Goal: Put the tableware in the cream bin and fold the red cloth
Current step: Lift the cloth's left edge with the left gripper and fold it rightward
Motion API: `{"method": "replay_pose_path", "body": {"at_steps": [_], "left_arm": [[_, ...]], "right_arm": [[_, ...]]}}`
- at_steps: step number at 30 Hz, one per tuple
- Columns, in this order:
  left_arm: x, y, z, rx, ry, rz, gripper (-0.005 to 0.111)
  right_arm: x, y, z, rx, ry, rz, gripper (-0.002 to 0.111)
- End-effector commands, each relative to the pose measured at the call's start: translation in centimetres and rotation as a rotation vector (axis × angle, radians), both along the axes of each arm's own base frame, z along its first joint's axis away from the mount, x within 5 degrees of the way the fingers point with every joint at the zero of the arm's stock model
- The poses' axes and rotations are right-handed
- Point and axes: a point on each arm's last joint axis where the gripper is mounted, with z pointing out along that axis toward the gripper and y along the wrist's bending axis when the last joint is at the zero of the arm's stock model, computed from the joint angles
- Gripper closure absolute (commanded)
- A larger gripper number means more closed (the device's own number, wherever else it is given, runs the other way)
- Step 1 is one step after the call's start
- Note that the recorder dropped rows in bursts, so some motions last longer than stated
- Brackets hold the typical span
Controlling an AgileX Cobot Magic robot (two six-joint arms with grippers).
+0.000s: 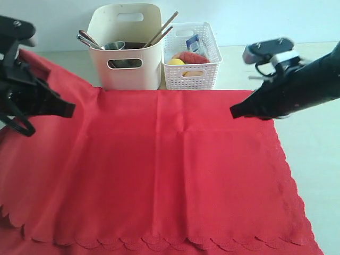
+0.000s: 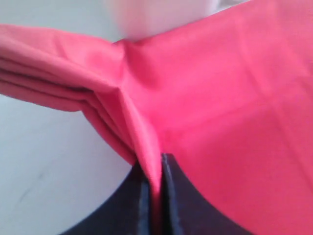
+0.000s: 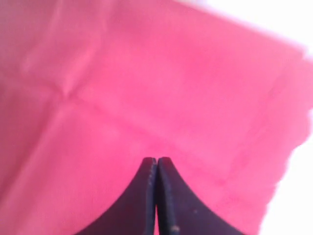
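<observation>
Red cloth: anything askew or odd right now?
The large red scalloped fabric cloth lies mostly flat, but its left side is gathered into pleats where the shut left gripper pinches it. Nothing spilled or damaged shows.

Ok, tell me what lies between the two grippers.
Only bare red cloth lies between the left gripper and right gripper, seen in the exterior view.

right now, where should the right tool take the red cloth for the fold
Pinch the red cloth at its far right corner, coming in low from the right side. It lies flat there, so only the thin hem offers a hold, and the left tool pinches the far left side, so a matching grip should lift the far edge evenly.
</observation>
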Motion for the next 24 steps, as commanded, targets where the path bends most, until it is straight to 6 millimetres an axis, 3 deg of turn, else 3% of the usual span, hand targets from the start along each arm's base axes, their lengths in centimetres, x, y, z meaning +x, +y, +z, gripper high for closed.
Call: {"method": "replay_pose_path", "body": {"at_steps": [1, 5, 9, 12, 15, 24], "left_arm": [[-1.4, -5.2, 2.9, -0.076, -0.026, -0.147, 0.107], [-2.2, -10.3, 4.3, -0.101, -0.047, -0.293, 0.107], [-2.6, -15.9, 4.1, -0.099, -0.037, -0.410, 0.107], [-2.4, -19.6, 3.4, -0.077, -0.013, -0.455, 0.107], [-1.8, -22.8, 2.8, -0.047, 0.012, -0.478, 0.107], [-0.3, -30.1, 0.3, -0.032, 0.032, -0.515, 0.107]], "right_arm": [[-2.6, -1.3, 6.2, 0.031, -0.284, -0.062, 0.108], [-6.7, -3.0, 11.2, 0.104, -0.537, -0.153, 0.108], [-10.9, -4.7, 14.1, 0.175, -0.744, -0.237, 0.108], [-13.0, -5.7, 14.4, 0.191, -0.838, -0.277, 0.108], [-14.0, -6.3, 14.1, 0.205, -0.883, -0.324, 0.108], [-13.5, -6.5, 13.3, 0.197, -0.877, -0.367, 0.108]]}}
